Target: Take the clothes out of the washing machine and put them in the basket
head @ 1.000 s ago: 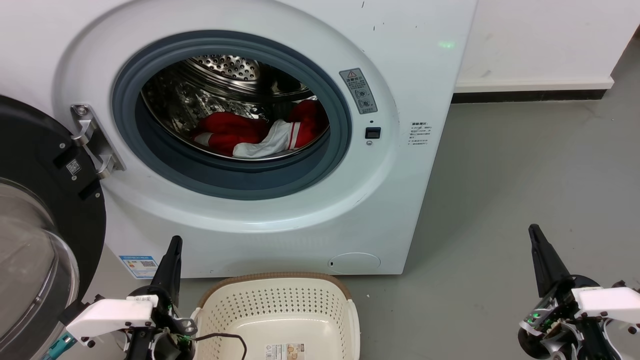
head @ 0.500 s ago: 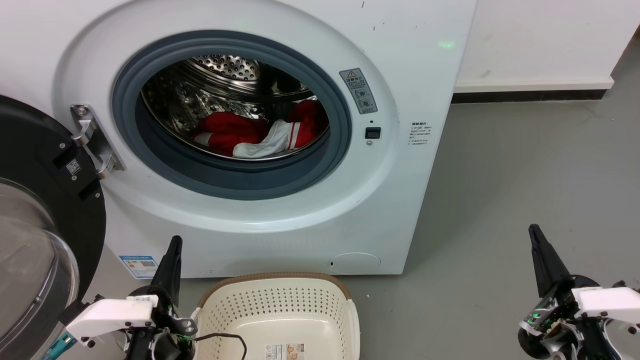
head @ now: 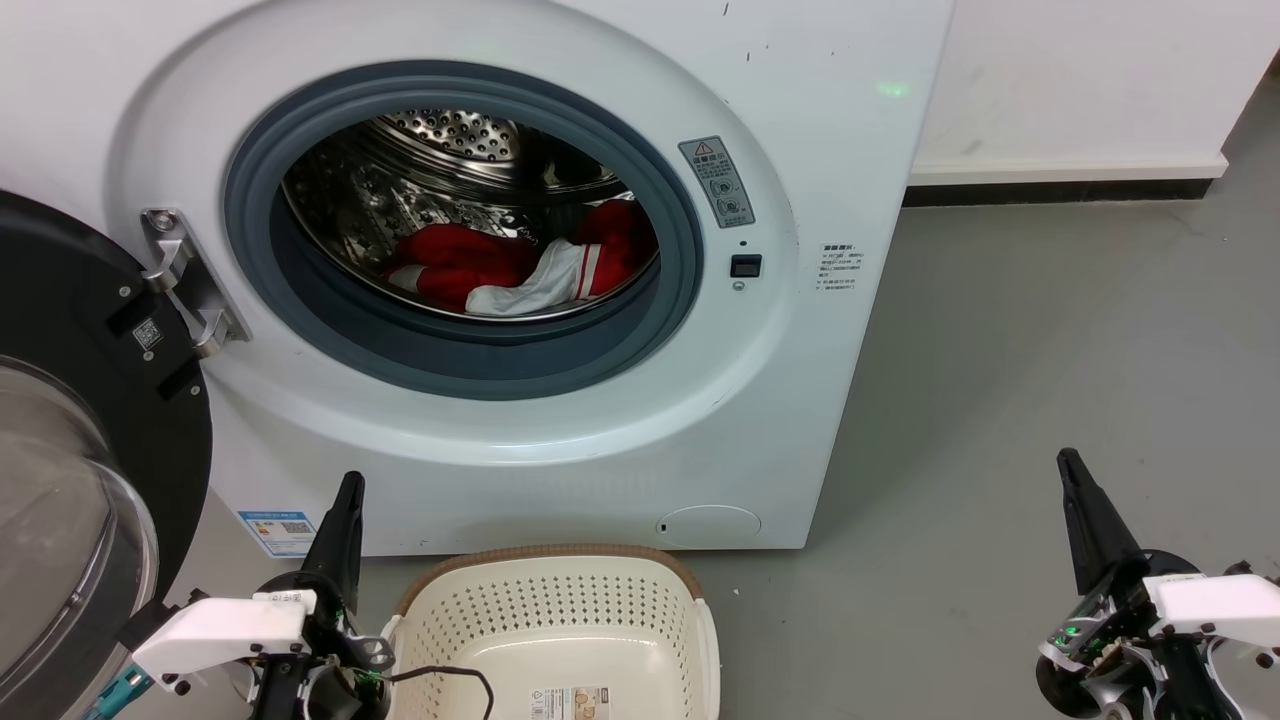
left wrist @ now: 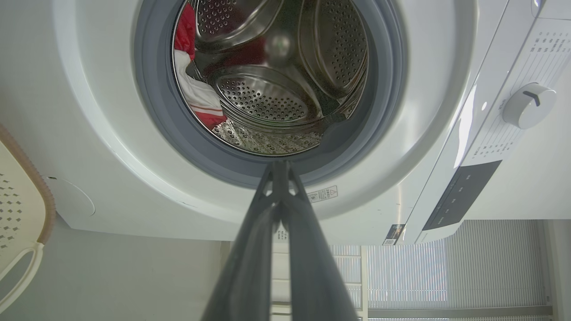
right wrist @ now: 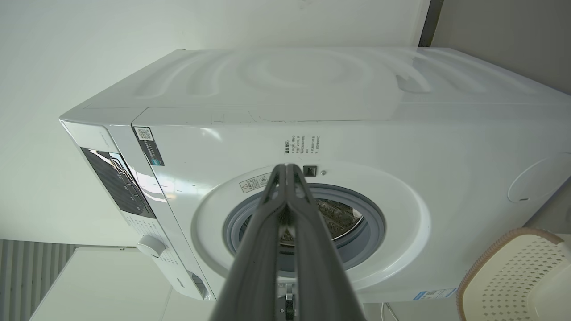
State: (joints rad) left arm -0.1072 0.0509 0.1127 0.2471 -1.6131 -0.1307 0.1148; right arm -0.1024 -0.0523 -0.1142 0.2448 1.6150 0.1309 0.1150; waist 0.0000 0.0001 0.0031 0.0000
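Note:
The white washing machine [head: 820, 150] stands ahead with its porthole uncovered. Red clothes [head: 470, 265] with a white striped panel lie at the bottom of the steel drum, and a part of the clothes [left wrist: 196, 93] shows at the drum's left in the left wrist view. The cream basket [head: 560, 610] with a brown rim sits on the floor in front of the machine, holding nothing but its label. My left gripper [head: 349, 487] is shut and bare, low beside the basket's left. My right gripper [head: 1067, 462] is shut and bare, out over the floor at the right.
The black-framed glass door [head: 70, 480] hangs swung out at the left, close to my left arm. Grey floor [head: 1050, 330] stretches to the right of the machine up to a white wall with a dark skirting. A black cable [head: 450, 675] loops over the basket's near edge.

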